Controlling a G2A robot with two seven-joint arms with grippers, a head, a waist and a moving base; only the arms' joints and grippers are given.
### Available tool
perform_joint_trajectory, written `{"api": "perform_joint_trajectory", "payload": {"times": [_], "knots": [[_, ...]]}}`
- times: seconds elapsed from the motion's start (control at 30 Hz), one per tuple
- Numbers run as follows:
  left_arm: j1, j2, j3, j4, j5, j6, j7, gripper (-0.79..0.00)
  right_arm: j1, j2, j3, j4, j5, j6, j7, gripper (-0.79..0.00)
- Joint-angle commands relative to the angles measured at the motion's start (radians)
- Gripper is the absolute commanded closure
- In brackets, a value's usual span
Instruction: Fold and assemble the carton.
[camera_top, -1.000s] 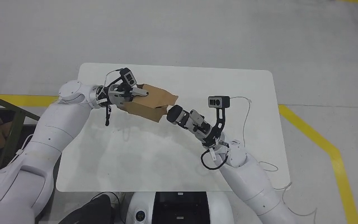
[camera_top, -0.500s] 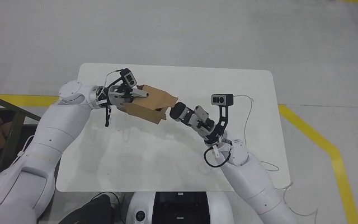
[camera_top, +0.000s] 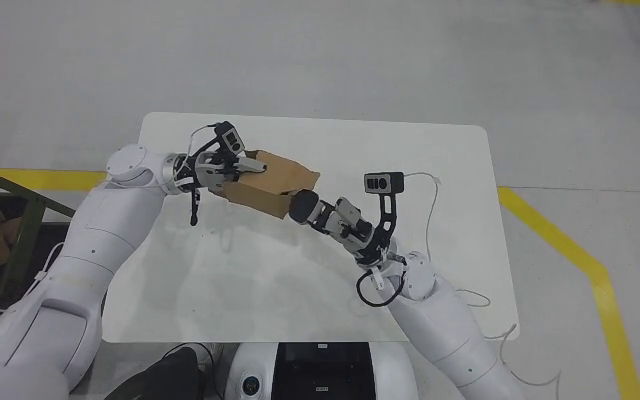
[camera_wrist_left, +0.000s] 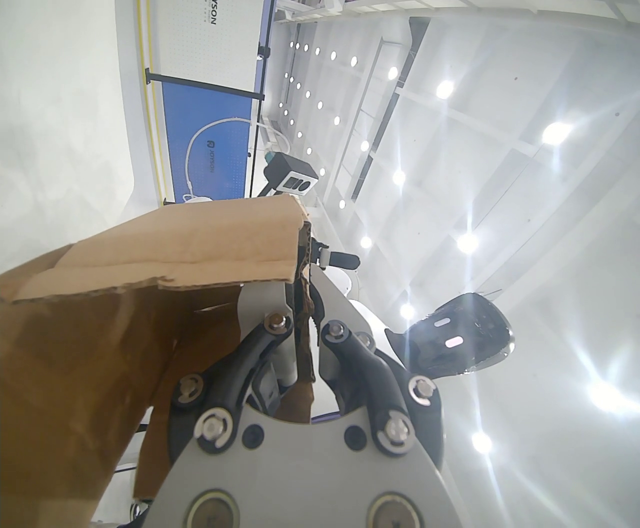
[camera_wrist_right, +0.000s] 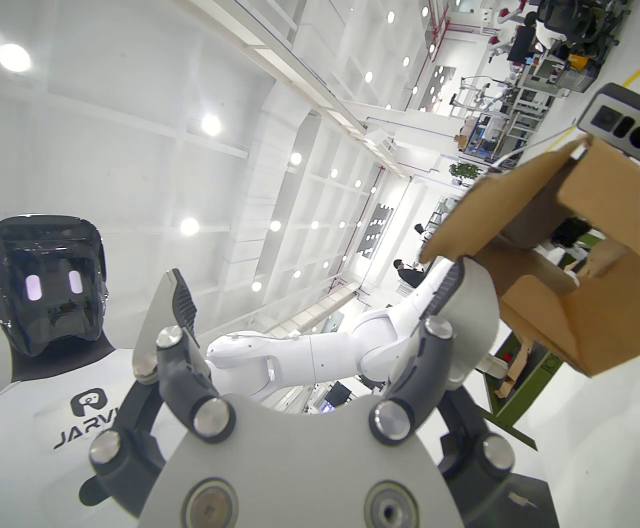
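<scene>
A brown cardboard carton (camera_top: 270, 184) is held up over the white table (camera_top: 440, 160), partly unfolded into a sleeve. My left gripper (camera_top: 238, 170) is shut on its left edge; in the left wrist view the fingertips pinch a cardboard wall (camera_wrist_left: 300, 280) of the carton (camera_wrist_left: 100, 320). My right gripper (camera_top: 300, 208) is at the carton's right end, open. In the right wrist view one finger (camera_wrist_right: 462, 287) presses against the underside of a flap of the carton (camera_wrist_right: 530, 260), and the other finger (camera_wrist_right: 175, 300) stands free.
The table's near half and right side lie bare below the arms. A thin white cable (camera_top: 435, 195) trails over the table's right part. Yellow floor tape (camera_top: 560, 235) runs past the table's right edge.
My right gripper drew back from the carton's right end half a second ago and has now come in against it again. The left gripper and carton have barely shifted.
</scene>
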Motion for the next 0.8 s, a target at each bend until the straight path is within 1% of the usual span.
{"api": "perform_joint_trajectory", "payload": {"times": [0.0,0.3,0.77], "knots": [[0.001,-0.001,-0.007,0.000,-0.002,0.006,-0.004,0.000,0.000,0.000,0.004,0.005,-0.017,0.001,-0.010,-0.785],[0.017,-0.004,-0.032,-0.016,0.002,0.029,-0.016,0.000,-0.009,0.001,0.026,-0.002,-0.056,0.008,-0.038,-0.785],[0.043,-0.003,-0.060,-0.059,0.024,0.039,-0.016,0.000,0.003,-0.006,0.025,0.011,-0.010,-0.002,-0.036,-0.785]]}}
